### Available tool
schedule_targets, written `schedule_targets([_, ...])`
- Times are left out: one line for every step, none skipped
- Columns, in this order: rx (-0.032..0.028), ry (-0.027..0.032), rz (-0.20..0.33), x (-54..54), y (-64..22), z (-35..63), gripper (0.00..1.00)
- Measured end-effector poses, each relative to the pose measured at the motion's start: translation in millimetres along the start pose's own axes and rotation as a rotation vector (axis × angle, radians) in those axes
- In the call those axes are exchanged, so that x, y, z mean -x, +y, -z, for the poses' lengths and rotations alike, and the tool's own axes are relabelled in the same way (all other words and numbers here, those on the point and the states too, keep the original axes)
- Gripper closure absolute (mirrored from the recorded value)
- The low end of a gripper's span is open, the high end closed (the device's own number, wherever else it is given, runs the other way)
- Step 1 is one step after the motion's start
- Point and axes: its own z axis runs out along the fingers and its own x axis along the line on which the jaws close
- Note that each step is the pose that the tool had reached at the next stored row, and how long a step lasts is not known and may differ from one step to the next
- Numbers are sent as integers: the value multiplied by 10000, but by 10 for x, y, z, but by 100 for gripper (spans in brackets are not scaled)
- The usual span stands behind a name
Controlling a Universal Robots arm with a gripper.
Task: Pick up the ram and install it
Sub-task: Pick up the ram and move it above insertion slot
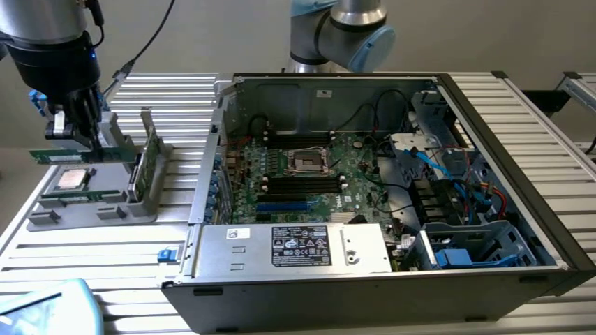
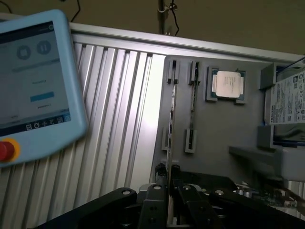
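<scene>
1. Confirm the grasp. The gripper (image 1: 82, 145) is clamped on the ram (image 1: 51, 156), taking it from above near mid-length. The stick hangs lengthwise and roughly level. It appears to be clear of the grey tray (image 1: 93, 211), above the processor (image 1: 72, 180) that rests there. In the wrist view the fingers (image 2: 156, 193) pinch the board edge-on, one on each face.

2. Note the position. The ram is at the exterior view's left. It is well apart from the open computer case (image 1: 326, 75) and the motherboard (image 1: 312, 171) inside it. The black memory slots (image 1: 303, 183) lie just beside the processor socket (image 1: 306, 160).

3. Handle the carry with care. You are holding a thin board by its faces alone, so move smoothly. A jerk could let the stick pivot between the pads. Hold it level throughout.

4. Check clearances at both ends of the stick. The upright board (image 1: 146, 150) stands at the tray's end on the exterior view's right, near the ram's tip. The case's left wall (image 1: 209, 160) rises just beyond it. The teach pendant (image 2: 33, 86) lies on the near side of the tray; route the arm away from it.
</scene>
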Motion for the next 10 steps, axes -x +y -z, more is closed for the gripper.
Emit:
schedule_targets([0, -1, 1, -5, -25, 21, 86])
schedule_targets([-1, -2, 2, -10, -52, 43, 86])
schedule_targets([-1, -3, 3, -16, -81, 65, 86])
schedule_targets([-1, -3, 5, -21, -107, 85, 86])
schedule_targets([0, -4, 7, -26, -136, 106, 86])
schedule_targets([-2, -5, 9, -32, -163, 125, 86])
schedule_targets([-1, -5, 11, -38, -194, 146, 86])
schedule_targets([-1, -6, 13, -44, -229, 168, 86])
schedule_targets([-2, -7, 14, -50, -263, 188, 86])
schedule_targets([-2, -8, 15, -56, -297, 208, 86])
